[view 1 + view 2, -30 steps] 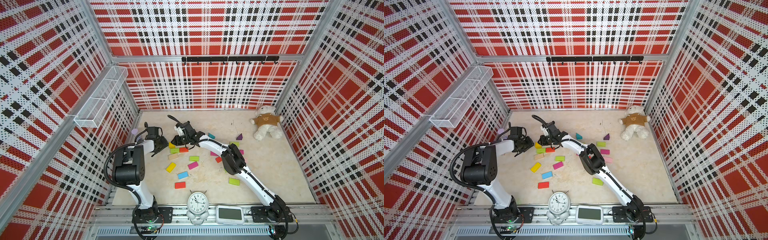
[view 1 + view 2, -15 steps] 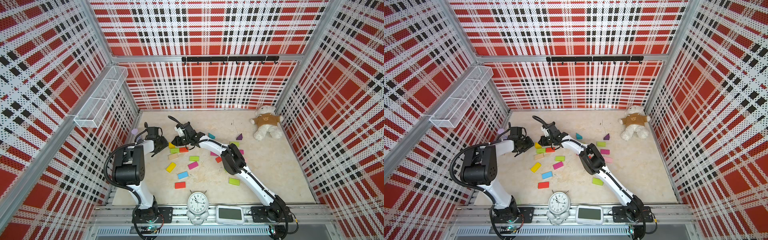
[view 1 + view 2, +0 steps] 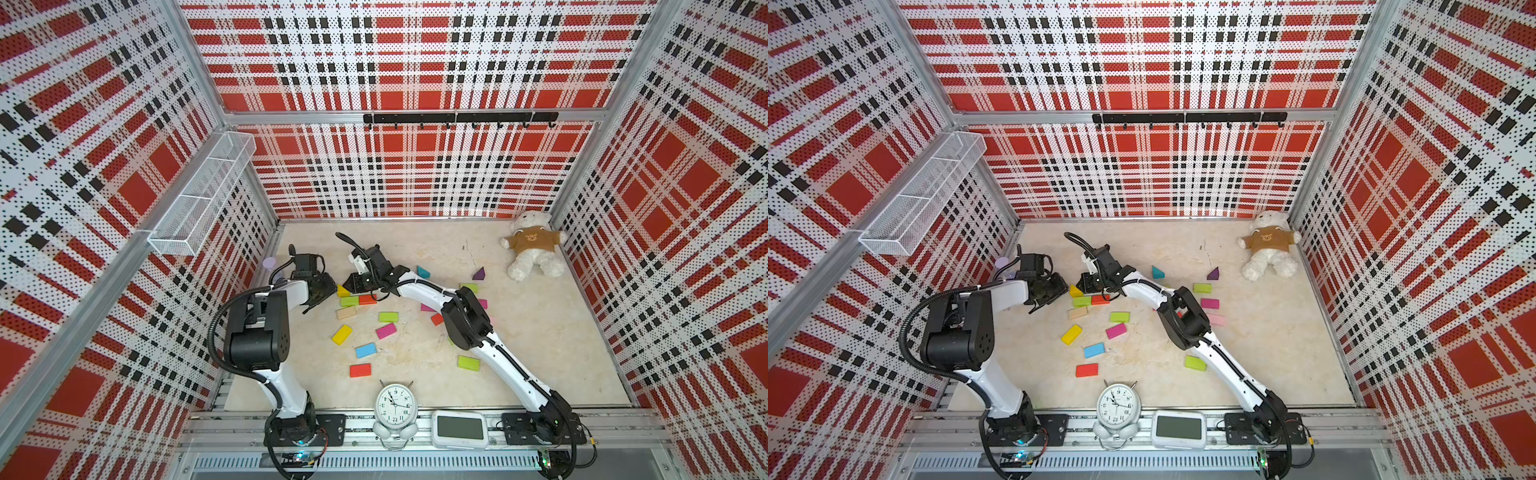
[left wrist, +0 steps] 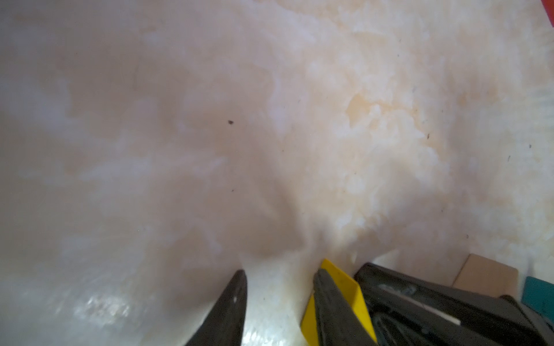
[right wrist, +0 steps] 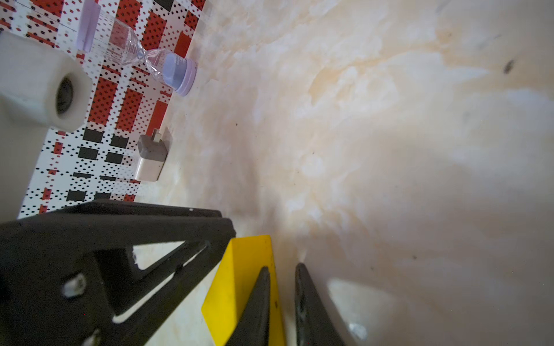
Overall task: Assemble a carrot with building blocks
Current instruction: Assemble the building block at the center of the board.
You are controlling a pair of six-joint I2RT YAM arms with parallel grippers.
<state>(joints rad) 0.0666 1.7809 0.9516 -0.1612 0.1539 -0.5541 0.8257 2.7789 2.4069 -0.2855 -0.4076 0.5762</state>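
The building blocks lie scattered on the marbled floor. A yellow wedge (image 3: 342, 290) (image 3: 1075, 291) sits at the head of a cluster, with a lime block (image 3: 349, 301), a red block (image 3: 367, 299) and a tan block (image 3: 345, 312). My left gripper (image 3: 322, 300) (image 4: 280, 271) is open, with bare floor between its jaws. One finger rests beside the yellow wedge (image 4: 344, 284). My right gripper (image 3: 345, 286) (image 5: 282, 266) is slightly open and empty, low on the wedge's (image 5: 239, 269) other side, one finger against it.
Loose blocks lie nearer the front: lime (image 3: 388, 317), magenta (image 3: 386, 331), yellow (image 3: 342, 334), blue (image 3: 365, 350), red (image 3: 360, 370), lime (image 3: 468, 362). Behind my right arm are a teal wedge (image 3: 423, 272) and a purple wedge (image 3: 479, 274). Teddy bear (image 3: 532, 249) back right; alarm clock (image 3: 395, 403) front; hourglass (image 5: 177, 72) by the left wall.
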